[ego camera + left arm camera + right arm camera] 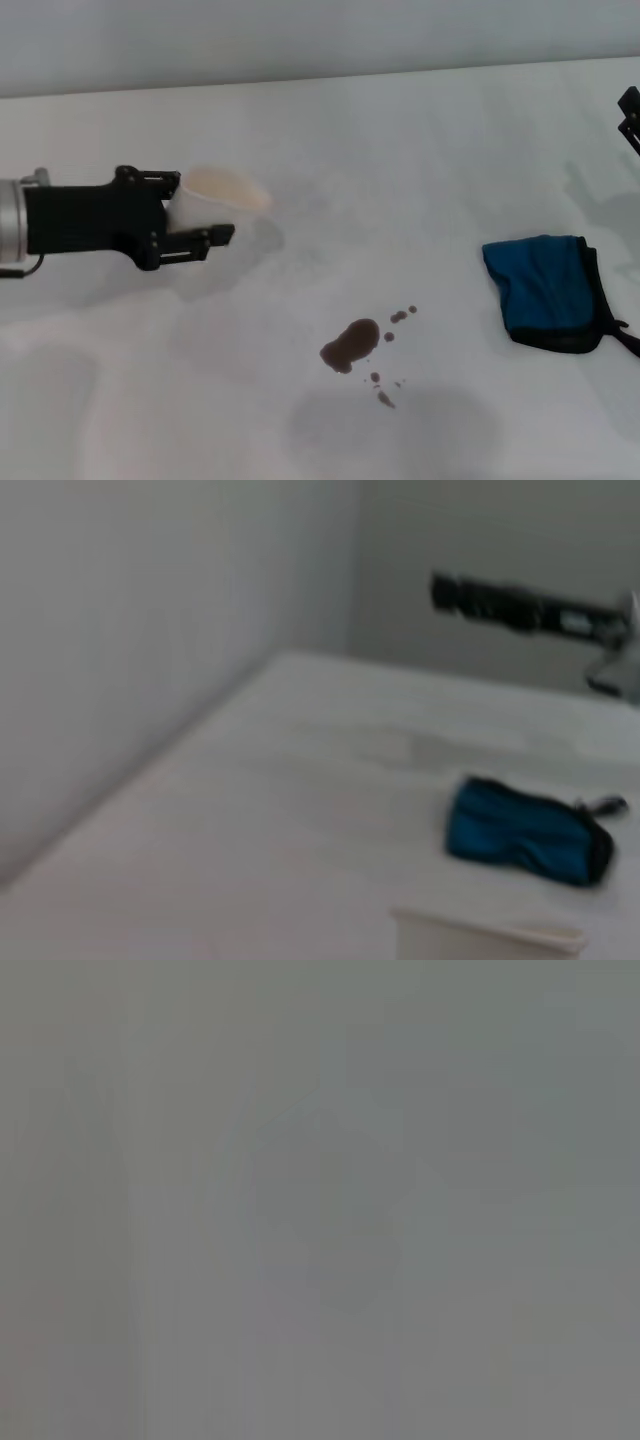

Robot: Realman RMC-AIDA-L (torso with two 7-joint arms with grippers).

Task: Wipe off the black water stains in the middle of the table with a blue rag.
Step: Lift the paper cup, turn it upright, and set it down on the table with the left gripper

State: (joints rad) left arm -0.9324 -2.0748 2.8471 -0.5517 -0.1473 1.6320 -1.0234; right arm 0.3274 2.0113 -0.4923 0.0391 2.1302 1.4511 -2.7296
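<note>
Bare lab: white table [420,150], blank wall [150,630]

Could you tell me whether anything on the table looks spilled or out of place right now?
Yes: dark stains with small droplets lie mid-table, unwiped. The left gripper holds a white cup tilted a little. The blue rag lies crumpled to the right, untouched; the right gripper hangs at the far right edge.

Stains and rag on my table

A dark brown blotch, the stains [350,343], sits mid-table [420,150] with tiny drops around it. My blue rag [545,290] with black edging lies folded, well apart, on my right side.
</note>
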